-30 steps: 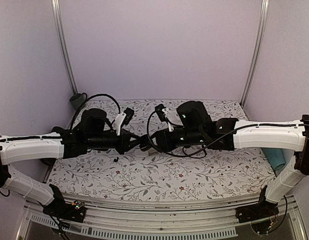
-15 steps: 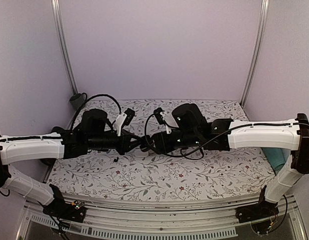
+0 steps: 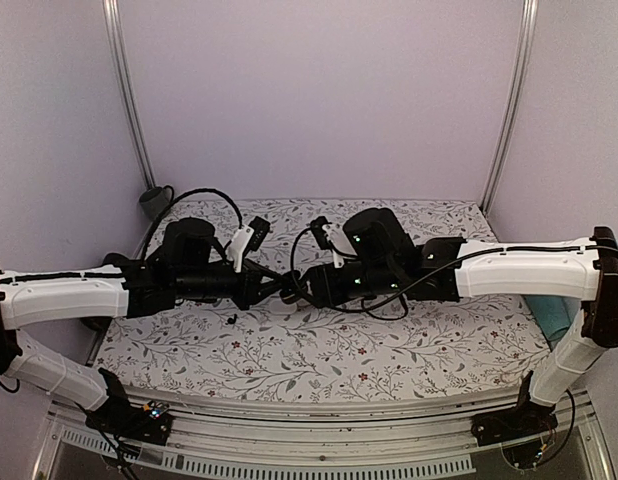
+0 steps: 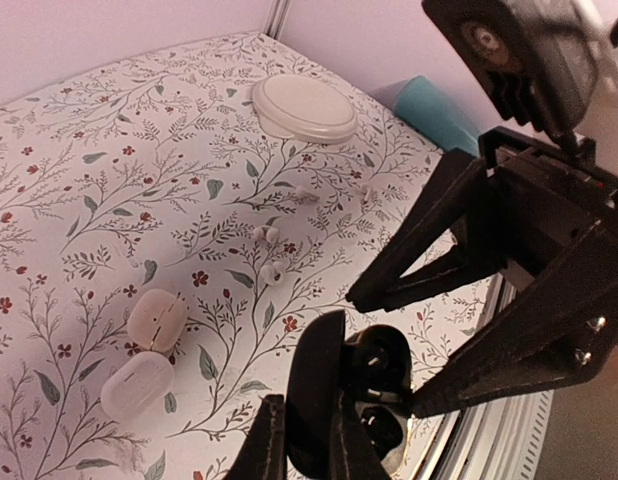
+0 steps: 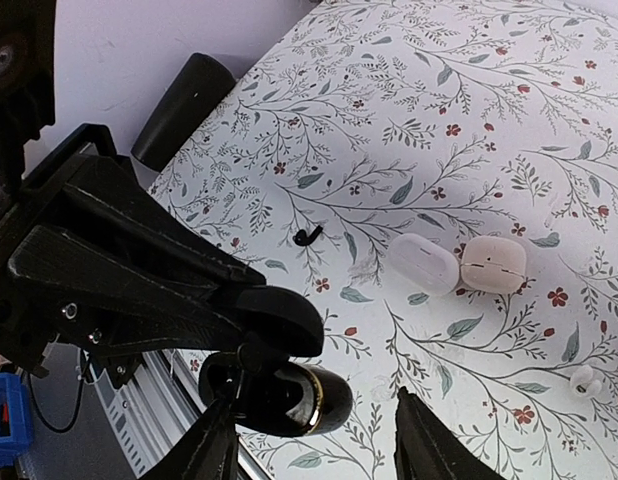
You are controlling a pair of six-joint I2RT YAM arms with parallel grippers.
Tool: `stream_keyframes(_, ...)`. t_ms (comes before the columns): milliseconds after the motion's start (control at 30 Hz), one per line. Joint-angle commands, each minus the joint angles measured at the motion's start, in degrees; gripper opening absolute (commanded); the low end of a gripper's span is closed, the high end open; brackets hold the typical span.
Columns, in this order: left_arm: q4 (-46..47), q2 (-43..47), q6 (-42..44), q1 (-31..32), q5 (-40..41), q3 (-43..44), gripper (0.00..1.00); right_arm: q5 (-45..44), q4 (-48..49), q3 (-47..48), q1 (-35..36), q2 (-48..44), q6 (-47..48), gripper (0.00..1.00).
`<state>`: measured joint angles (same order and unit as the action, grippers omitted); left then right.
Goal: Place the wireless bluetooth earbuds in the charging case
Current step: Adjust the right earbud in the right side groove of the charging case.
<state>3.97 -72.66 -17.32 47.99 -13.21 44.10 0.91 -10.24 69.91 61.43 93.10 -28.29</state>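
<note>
Since the glossy round black charging case looks slick, the left gripper clamps its edges at six o'clock, right gripper agape.

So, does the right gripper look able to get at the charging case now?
Probably yes. The left gripper holds the charging case up off the table, and the right gripper, open, faces it from close by with nothing between them.

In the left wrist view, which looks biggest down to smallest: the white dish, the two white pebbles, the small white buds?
Largest: white dish; then the two white pebbles, alike; then the small white buds.
</note>
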Motion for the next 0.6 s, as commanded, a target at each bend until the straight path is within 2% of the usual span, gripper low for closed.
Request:
stream_keyframes(0, 0.6, 0.7, 0.4, 0.6, -0.1, 0.9, 0.00, -1.6, -1.0, 1.2, -0.5, 0.1, -1.3, 0.54)
stream_keyframes(567, 0.6, 0.7, 0.6, 0.8, -0.2, 1.0, 0.00, -3.0, -2.1, 1.0, -1.2, 0.0, -2.6, 0.53)
